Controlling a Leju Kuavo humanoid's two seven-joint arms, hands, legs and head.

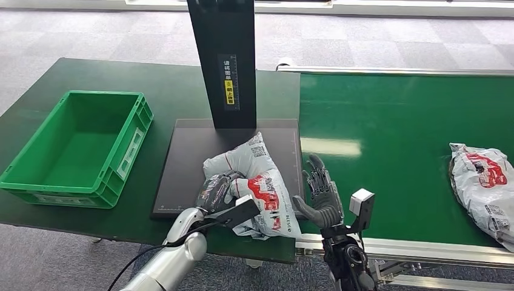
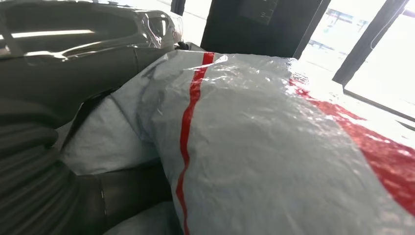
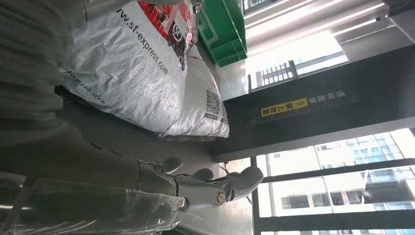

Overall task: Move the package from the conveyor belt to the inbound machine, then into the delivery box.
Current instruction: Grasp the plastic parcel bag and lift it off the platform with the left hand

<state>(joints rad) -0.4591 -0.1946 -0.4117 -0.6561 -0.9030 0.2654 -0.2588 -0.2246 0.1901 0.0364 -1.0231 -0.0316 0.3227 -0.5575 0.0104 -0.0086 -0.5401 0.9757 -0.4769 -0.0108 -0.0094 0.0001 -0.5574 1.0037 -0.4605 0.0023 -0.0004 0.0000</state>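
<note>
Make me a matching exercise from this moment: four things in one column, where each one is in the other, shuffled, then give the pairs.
Things:
1. package with red print
2. green crate
3. second package
4. right hand

Places or states:
A. lying on the green conveyor belt, far right
B. on the dark scanner plate, with the left hand against it
C. fingers spread, holding nothing, beside the package
D. on the table's left side, nothing inside

Pairs: 1-B, 2-D, 3-A, 4-C
</note>
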